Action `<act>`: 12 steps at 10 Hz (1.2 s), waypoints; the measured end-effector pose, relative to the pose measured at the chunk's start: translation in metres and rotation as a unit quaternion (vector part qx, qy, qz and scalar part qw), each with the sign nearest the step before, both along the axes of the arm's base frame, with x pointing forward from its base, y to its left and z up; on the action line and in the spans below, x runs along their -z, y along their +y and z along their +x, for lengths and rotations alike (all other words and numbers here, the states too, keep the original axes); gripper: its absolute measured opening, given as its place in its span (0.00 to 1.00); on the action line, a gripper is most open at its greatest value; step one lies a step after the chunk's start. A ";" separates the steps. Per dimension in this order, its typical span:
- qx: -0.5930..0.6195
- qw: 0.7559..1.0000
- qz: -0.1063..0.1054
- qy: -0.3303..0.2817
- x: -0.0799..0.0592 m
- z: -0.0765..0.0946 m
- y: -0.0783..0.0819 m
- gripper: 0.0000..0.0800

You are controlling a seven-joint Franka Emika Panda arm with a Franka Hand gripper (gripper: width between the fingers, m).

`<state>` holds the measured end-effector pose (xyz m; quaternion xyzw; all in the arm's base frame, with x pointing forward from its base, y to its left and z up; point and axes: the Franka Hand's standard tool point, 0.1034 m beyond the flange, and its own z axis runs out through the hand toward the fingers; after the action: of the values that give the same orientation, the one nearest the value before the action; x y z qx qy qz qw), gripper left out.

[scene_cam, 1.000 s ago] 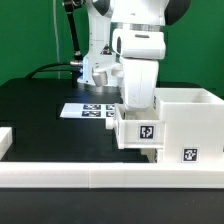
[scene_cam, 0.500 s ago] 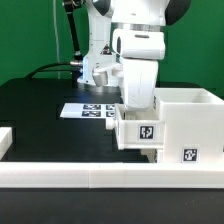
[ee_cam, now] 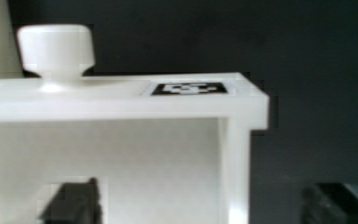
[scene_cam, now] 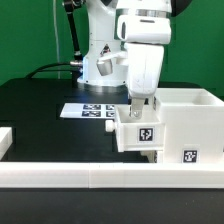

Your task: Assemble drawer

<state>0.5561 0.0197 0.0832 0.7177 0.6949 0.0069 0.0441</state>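
You are looking at the drawer (scene_cam: pixel 172 125): white plastic, sitting at the exterior view's right, just beyond the long white rail (scene_cam: pixel 110 180) at the near edge; 2 black-and-white tags are showing on its front faces; 1 small tray (scene_cam: pixel 137 130) is sticking out at its left; the gripper (scene_cam: pixel 136 106) is hanging just over that tray, fingers spread apart, gripping nothing; the marker board (scene_cam: pixel 90 110) is lying farther back; both views are showing you 1 knob (ee_cam: pixel 57 52).
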 end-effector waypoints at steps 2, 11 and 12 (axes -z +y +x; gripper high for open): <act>-0.005 1.000 -0.013 0.008 -0.023 0.006 -0.015 0.81; -0.054 0.998 -0.013 0.039 0.011 0.026 -0.080 0.81; -0.048 0.998 -0.008 0.042 0.015 0.024 -0.080 0.81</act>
<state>0.5802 -0.0599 0.0678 0.6827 0.7299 -0.0261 0.0202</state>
